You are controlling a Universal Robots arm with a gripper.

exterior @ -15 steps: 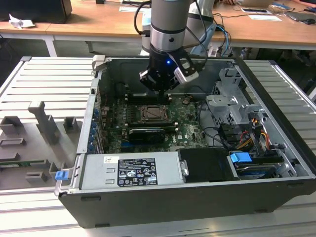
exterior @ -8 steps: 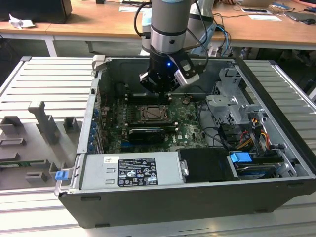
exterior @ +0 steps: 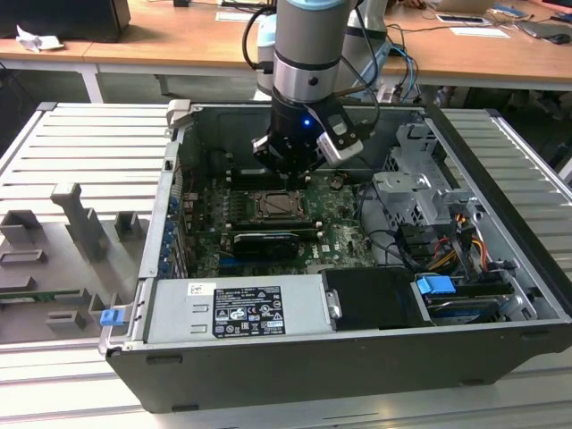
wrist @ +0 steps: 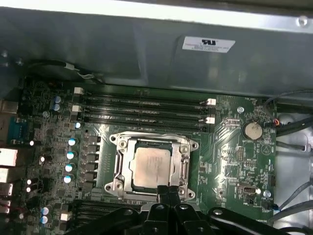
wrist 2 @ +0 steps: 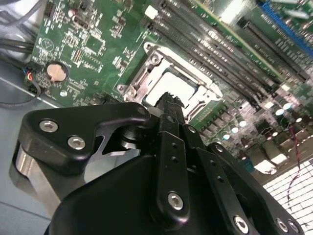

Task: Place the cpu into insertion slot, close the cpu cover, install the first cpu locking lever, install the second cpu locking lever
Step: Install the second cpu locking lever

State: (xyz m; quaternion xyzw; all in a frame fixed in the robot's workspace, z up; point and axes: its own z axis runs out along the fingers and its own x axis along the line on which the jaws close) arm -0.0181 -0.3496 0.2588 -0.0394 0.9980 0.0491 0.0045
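1. Nearest me in the exterior view, the grey power supply box [exterior: 237, 308] lies along the front of the open computer case and hems in the green motherboard [exterior: 335, 228] from this side.
2. Past it, the insertion slot [wrist: 113, 185] sits mid-board. The cpu [wrist: 151, 164] already lies flat in it, and the cpu cover [wrist: 185, 169] looks folded down around it, its square opening framing the chip.
3. The gripper [wrist: 168, 196] hangs just over the slot's edge, its tips close to the cover's rim. The jaws are drawn together and hold nothing.
4. By my reckoning, placing and covering are done and the locking-lever work is in hand. I cannot make out whether either lever is latched. That work calls for a short, well-aimed push at the rim, with no sideways slip onto the chip.
5. There is little room. The capacitors [wrist: 72, 154] crowd one side and the memory slots [wrist: 146, 110] run close behind.
6. Farther back, the case wall [wrist: 146, 54] rises. The drive cage [exterior: 407, 192] and cables stand at the exterior view's right. Straight up is the free way.
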